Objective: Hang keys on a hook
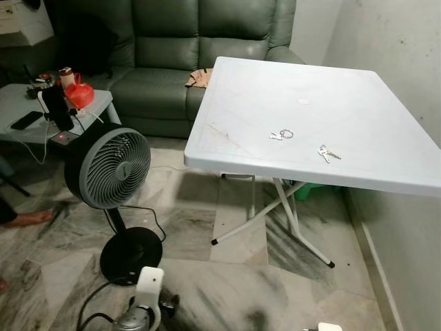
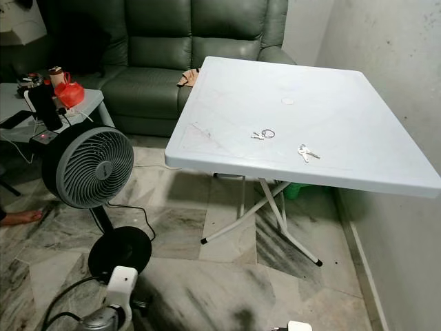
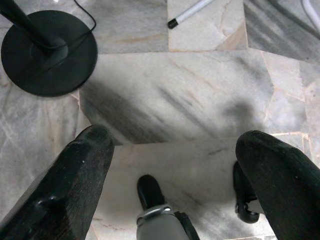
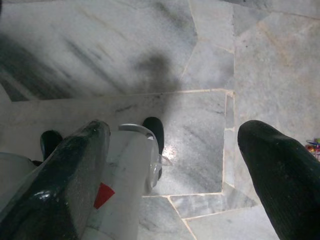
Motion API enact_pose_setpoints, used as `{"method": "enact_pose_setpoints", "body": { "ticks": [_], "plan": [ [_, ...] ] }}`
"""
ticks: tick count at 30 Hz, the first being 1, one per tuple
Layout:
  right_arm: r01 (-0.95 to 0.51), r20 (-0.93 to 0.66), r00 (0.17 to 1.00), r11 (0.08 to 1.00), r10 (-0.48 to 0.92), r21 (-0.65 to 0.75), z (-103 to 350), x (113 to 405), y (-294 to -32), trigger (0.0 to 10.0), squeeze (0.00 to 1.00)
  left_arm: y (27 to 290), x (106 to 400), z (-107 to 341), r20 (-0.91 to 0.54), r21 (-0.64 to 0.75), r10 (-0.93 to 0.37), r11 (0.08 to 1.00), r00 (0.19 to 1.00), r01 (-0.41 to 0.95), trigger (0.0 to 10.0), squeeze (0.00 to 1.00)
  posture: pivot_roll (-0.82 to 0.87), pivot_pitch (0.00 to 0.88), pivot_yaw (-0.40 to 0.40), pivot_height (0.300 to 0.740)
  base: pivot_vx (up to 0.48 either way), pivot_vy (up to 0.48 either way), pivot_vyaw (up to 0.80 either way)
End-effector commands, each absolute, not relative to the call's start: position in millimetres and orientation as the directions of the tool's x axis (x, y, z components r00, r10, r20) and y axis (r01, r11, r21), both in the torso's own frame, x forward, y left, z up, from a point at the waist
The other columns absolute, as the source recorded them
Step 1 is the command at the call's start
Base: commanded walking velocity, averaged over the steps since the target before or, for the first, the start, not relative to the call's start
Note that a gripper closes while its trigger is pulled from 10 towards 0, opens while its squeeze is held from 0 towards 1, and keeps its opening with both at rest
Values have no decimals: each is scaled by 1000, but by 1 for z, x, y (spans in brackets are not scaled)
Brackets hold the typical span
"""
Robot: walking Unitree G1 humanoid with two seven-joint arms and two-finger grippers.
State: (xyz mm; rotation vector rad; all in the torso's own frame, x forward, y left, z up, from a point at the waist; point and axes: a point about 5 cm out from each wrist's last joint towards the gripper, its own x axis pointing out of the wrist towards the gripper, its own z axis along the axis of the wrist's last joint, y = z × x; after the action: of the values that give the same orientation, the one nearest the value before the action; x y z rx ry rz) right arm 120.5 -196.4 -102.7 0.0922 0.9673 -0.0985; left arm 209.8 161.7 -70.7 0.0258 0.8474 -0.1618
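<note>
Two small sets of keys lie on the white folding table (image 1: 358, 89). One set has a round ring (image 1: 282, 134) and lies near the table's middle front. The other set (image 1: 327, 153) lies a little to its right, closer to the front edge. Both arms hang low, well short of the table. My left gripper (image 3: 175, 140) is open over the marble floor with nothing between its black fingers (image 3: 80, 175). My right gripper (image 4: 175, 127) is also open and empty above the floor.
A grey standing fan (image 1: 110, 165) on a black base (image 3: 47, 52) stands left of the table, its cable trailing on the floor. Behind are a green sofa (image 1: 179, 55) and a cluttered side table (image 1: 21, 103). A wall runs along the right. A person's foot (image 1: 24, 219) rests at far left.
</note>
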Motion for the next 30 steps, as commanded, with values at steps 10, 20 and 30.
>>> {"method": "enact_pose_setpoints", "body": {
  "ticks": [10,20,30],
  "plan": [
    [122,-688,723,991,-57,47,-83,154,-208,10000,0,162,246,-44,-617,-27,-149,985,773,168,10000,0,-84,0,-1,740,0,0,0],
    [41,-385,923,997,-12,66,-43,202,-206,10000,0,145,289,1,-337,-99,-233,972,912,212,10000,0,-71,0,-8,740,0,0,0],
    [-55,-39,998,998,56,28,15,234,-178,10000,0,141,305,46,-63,-116,-315,945,947,307,10000,0,-83,0,9,740,0,0,0]
  ]
}}
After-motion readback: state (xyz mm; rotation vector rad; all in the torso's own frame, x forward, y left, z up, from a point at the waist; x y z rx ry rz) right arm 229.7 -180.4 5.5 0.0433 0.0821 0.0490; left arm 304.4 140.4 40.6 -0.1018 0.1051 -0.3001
